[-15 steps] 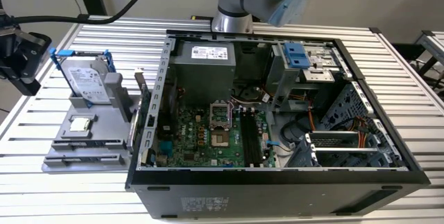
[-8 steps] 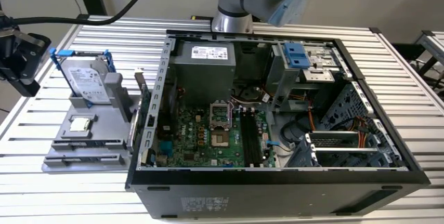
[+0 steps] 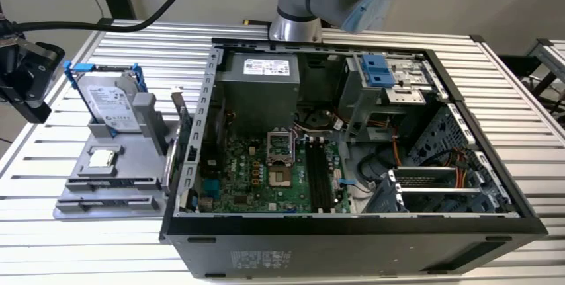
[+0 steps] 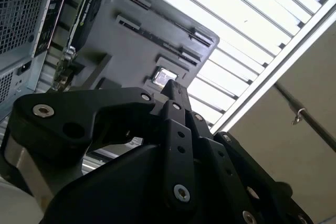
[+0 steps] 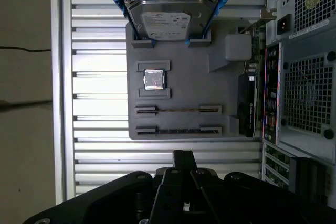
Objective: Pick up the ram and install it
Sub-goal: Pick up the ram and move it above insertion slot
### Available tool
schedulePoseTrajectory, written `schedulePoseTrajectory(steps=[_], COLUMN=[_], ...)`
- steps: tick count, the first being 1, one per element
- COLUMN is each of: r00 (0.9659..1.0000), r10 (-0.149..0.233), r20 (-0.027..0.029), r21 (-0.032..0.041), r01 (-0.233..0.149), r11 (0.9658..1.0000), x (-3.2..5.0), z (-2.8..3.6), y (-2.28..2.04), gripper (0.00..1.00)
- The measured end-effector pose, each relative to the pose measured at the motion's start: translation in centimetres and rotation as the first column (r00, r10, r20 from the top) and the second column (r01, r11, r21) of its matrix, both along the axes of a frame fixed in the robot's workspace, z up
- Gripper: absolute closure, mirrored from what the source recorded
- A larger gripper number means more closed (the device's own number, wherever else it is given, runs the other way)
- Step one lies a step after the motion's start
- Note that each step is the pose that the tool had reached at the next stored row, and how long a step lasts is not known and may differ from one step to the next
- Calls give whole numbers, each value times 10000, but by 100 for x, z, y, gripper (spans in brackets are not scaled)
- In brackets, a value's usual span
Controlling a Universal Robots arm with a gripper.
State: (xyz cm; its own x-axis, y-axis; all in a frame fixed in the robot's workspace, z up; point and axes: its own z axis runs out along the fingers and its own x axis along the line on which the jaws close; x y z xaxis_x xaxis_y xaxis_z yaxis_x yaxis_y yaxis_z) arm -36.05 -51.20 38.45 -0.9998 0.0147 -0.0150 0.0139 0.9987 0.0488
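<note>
The ram (image 5: pixel 178 110) stands on edge in a slot of the grey holder (image 5: pixel 191 59), which rests on the slatted tabletop (image 5: pixel 100 85) just beside the open computer case (image 5: pixel 304 93). Its long axis runs crosswise to the pincer (image 5: pixel 182 155) and points toward the case. The pincer hangs apart from it, beyond the holder's nearer slot, fingers together and empty. The hard drive (image 5: pixel 168 22) bears a white label, its print too small to read.

The arm (image 3: pixel 298 7) is built of silver-grey metal, with a light blue cap (image 3: pixel 371 8) on one joint. In the first wrist view the end effector (image 5: pixel 182 157) is made of matte black linked bars, fastened with small silver screws.
</note>
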Motion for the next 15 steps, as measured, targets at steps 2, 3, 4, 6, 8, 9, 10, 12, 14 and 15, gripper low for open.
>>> schedulePoseTrajectory(steps=[2,3,4,6,8,9,10,12,14,15], r00=[10000,10000,10000,10000,9999,9996,9992,9981,9967,9956], r10=[0,-1,0,38,160,266,394,617,818,940], r20=[0,-2,-2,-1,-1,-2,-2,0,-1,-2], r21=[0,-1,-1,0,-1,-1,-1,0,-1,-1], r01=[0,1,0,-38,-160,-266,-394,-617,-818,-940], r11=[10000,10000,10000,10000,9999,9996,9992,9981,9967,9956], x=[0,-1,-2,-2,-3,-3,-4,-4,-3,-3], z=[0,1,1,1,1,1,1,0,1,1], y=[0,0,0,1,1,1,1,2,1,2], gripper=[100,100,100,100,100,100,100,100,100,100])
